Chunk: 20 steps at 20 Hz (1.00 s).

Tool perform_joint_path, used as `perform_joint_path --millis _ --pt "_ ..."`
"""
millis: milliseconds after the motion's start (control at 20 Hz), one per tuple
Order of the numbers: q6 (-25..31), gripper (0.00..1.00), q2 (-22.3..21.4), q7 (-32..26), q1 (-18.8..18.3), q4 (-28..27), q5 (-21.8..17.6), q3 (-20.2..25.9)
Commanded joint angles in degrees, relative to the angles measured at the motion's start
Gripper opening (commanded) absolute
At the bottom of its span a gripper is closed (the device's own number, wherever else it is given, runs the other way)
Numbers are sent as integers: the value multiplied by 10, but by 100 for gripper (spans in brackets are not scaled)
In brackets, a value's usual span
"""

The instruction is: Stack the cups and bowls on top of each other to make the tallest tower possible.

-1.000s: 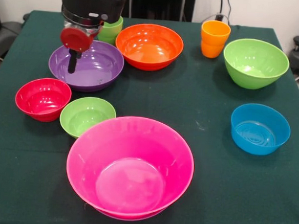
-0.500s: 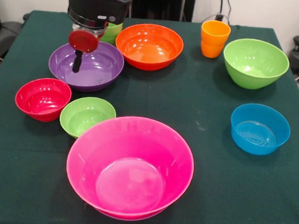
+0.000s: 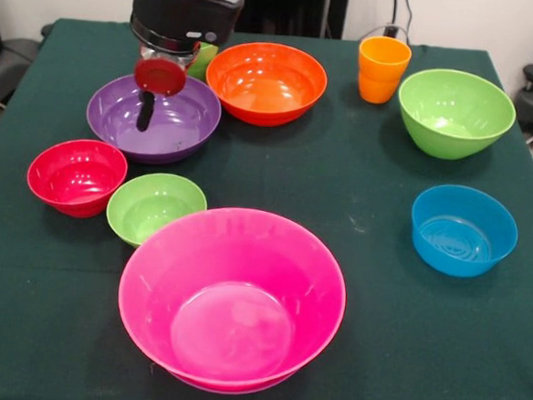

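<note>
Hanging over the purple bowl (image 3: 153, 117), the gripper (image 3: 145, 111) shows one dark finger dipping inside the rim; whether it is spread or closed cannot be told. It is probably lined up to take that bowl to the big pink bowl (image 3: 231, 297) nearest the camera, the widest base for a tower. An orange cup (image 3: 382, 69) and the other bowls sit apart on the dark green tablecloth (image 3: 358, 197), against a white wall.

Biggest bowl (image 3: 231, 298) nearest the camera on bench (image 3: 377, 189); two small bowls (image 3: 155, 208) just left-behind it; cup (image 3: 382, 69) at back, just right of centre; another cup seemingly behind arm (image 3: 184, 11).
</note>
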Motion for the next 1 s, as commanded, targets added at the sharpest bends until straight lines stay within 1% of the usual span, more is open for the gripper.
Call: perform_joint_path --millis 50,150,300,450,650,1000 --pt "38 100 12 -91 -44 24 33 117" --pt "48 100 9 -77 -53 29 52 127" --pt "59 100 7 -23 -29 28 76 110" --pt "61 100 10 0 -31 32 105 108" --pt "72 100 10 13 -19 30 131 95" --pt "85 100 10 63 9 33 197 71"
